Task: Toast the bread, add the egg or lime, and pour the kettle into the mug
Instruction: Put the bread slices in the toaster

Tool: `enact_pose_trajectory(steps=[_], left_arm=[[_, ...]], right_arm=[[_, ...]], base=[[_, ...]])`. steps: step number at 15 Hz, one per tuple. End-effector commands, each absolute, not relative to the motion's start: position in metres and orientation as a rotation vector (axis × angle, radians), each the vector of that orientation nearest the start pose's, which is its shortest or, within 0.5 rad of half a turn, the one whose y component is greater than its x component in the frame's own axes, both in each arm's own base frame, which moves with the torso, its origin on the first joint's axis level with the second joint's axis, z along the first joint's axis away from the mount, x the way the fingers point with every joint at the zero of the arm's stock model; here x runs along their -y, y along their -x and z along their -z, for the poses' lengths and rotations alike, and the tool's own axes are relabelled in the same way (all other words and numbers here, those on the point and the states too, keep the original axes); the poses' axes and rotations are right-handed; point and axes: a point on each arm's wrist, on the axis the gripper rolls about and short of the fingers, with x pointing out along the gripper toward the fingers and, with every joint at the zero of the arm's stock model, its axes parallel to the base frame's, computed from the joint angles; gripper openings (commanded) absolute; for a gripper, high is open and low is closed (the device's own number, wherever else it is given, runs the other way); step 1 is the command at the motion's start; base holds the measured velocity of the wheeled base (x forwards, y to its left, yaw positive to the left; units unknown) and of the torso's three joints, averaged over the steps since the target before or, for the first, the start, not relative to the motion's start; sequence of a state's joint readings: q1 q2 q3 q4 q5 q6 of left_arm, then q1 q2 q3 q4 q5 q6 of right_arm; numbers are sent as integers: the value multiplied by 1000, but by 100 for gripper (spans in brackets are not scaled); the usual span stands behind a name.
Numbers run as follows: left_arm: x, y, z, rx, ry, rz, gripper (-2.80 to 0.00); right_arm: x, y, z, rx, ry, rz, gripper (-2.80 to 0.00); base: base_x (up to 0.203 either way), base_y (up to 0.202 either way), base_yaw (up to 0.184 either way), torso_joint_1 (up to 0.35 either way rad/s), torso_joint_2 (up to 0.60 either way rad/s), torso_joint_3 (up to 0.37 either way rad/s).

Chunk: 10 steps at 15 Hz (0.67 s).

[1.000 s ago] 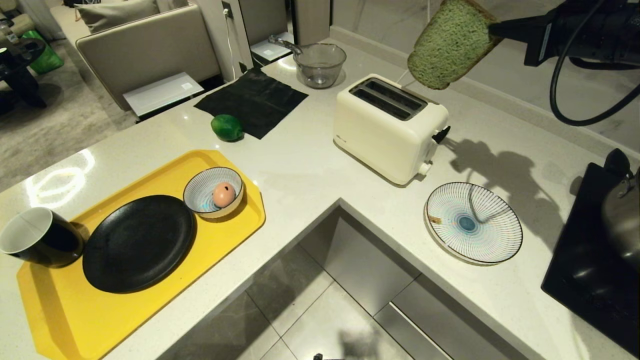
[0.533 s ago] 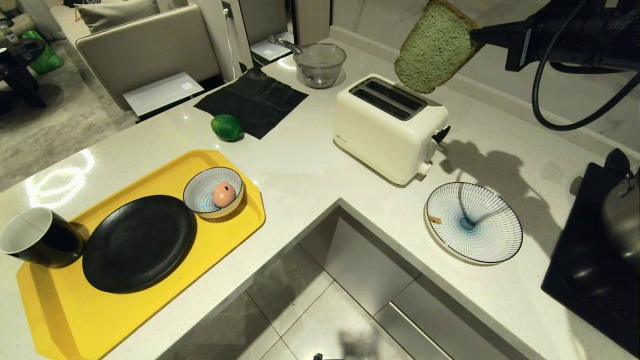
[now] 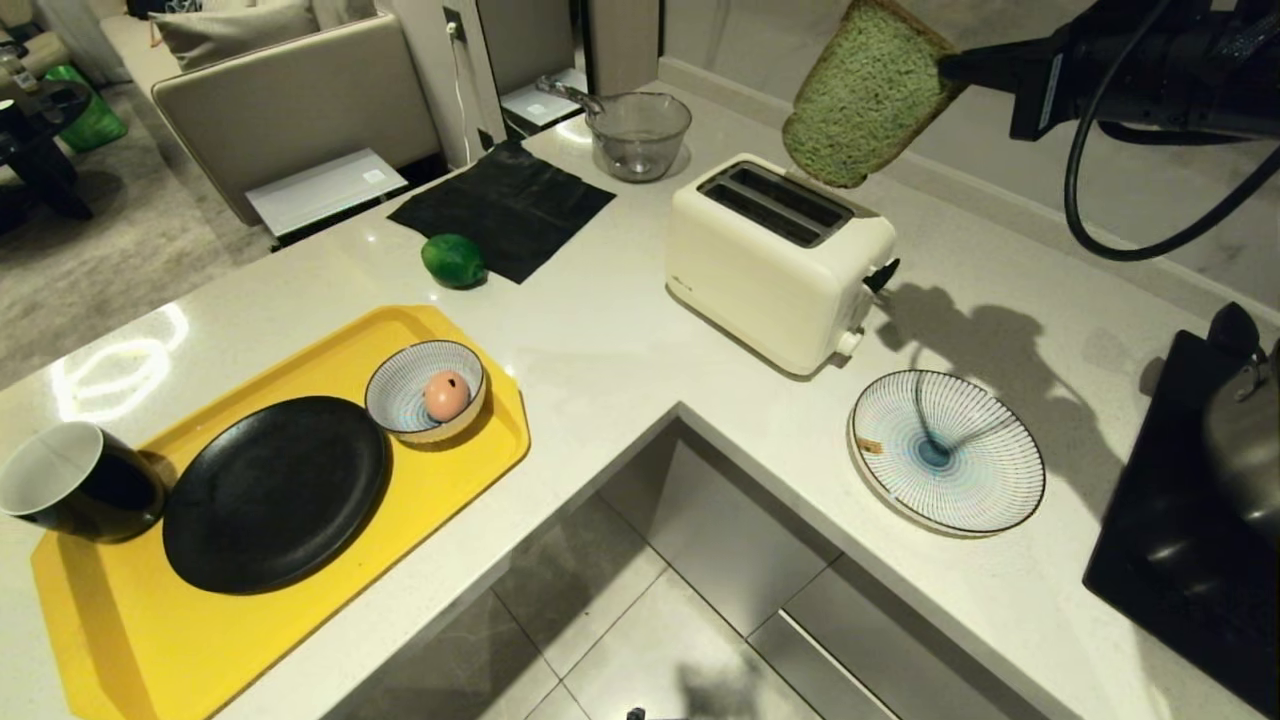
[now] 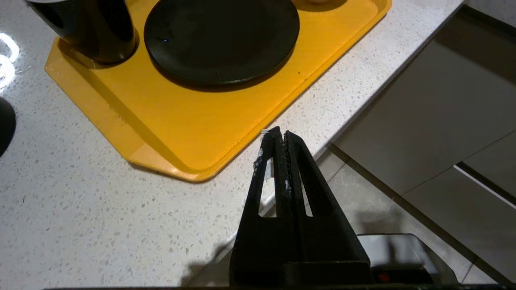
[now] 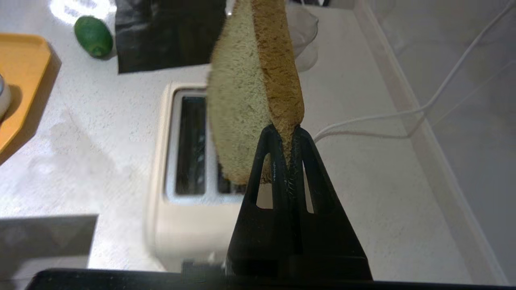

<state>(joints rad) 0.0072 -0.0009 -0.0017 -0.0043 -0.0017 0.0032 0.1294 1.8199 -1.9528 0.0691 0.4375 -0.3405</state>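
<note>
Reaching level from right, right hand (image 5: 285, 133) pinching bread (image 3: 866, 95) edge above toaster (image 3: 778, 262); left hand (image 4: 280, 137) pressed together.

No text, number or sign can be read anywhere in these views. The only mark is a small dark logo low on the front of the cream toaster (image 3: 775, 275), near its left corner, and it is too small to make out. The white label on the pale flat box (image 3: 322, 186) beyond the table is too small to make out as well.
</note>
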Motion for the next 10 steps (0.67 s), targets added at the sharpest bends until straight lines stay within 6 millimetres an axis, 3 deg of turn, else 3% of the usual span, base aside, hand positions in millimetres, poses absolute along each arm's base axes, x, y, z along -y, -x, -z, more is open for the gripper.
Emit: enact_pose_trajectory(steps=[1, 3, 10], left_arm=[[0, 23, -76, 8, -3, -6, -280], [0, 23, -76, 8, -3, -6, -280], [0, 23, -76, 8, -3, -6, -280]], right_arm=[[-55, -331, -397, 167, 343, -559, -280], [-56, -331, -396, 166, 343, -561, -280], [-56, -331, -396, 163, 342, -561, -280]], base=[[175, 0, 0, -4, 0, 6], [129, 0, -2, 17, 11, -2], [0, 0, 0, 5, 2, -2]])
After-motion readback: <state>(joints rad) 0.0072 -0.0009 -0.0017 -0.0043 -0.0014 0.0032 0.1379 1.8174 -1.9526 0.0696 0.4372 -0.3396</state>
